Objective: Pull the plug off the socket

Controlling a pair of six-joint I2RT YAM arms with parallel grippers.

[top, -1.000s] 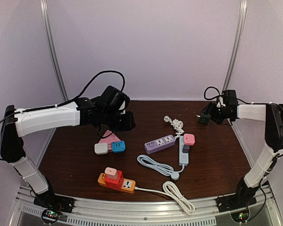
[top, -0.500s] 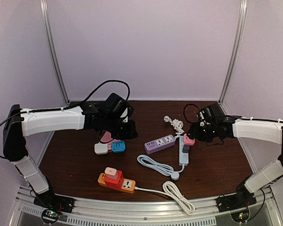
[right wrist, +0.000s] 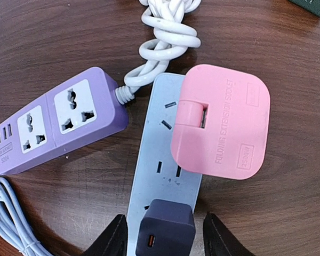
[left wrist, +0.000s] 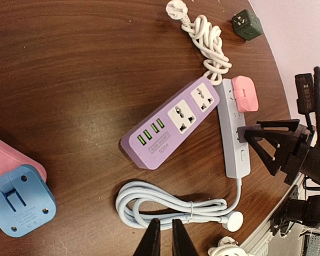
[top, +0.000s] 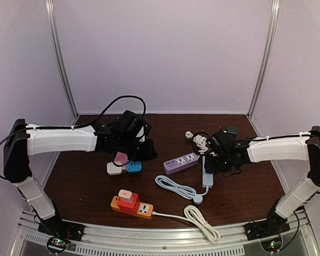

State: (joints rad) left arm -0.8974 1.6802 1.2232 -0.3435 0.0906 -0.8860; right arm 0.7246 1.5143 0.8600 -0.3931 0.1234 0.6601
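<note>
In the top view the left arm has slid a little toward the frame's centre since a second ago, and its left gripper (left wrist: pixel 163 241) now hangs to the right of the blue adapter (top: pixel 133 167) and the white adapter (top: pixel 114 168) at middle left. Its wrist view shows the fingertips almost together with nothing between them. The orange and red strip (top: pixel 132 204) at lower centre and the purple strip (top: pixel 180 162) at centre lie where they lay before.

The larger change is on the right. A second ago the right arm was stretched out over the back right of the table. It has since swung inward and down over the pale grey strip (right wrist: pixel 165 176). The right gripper (right wrist: pixel 165 221) stands open, one finger on each side of the dark plug (right wrist: pixel 166 228), with a thin gap showing on both sides. That plug sits in the grey strip at the bottom centre of the right wrist view, just below the pink adapter (right wrist: pixel 224 130) plugged into the same strip.
</note>
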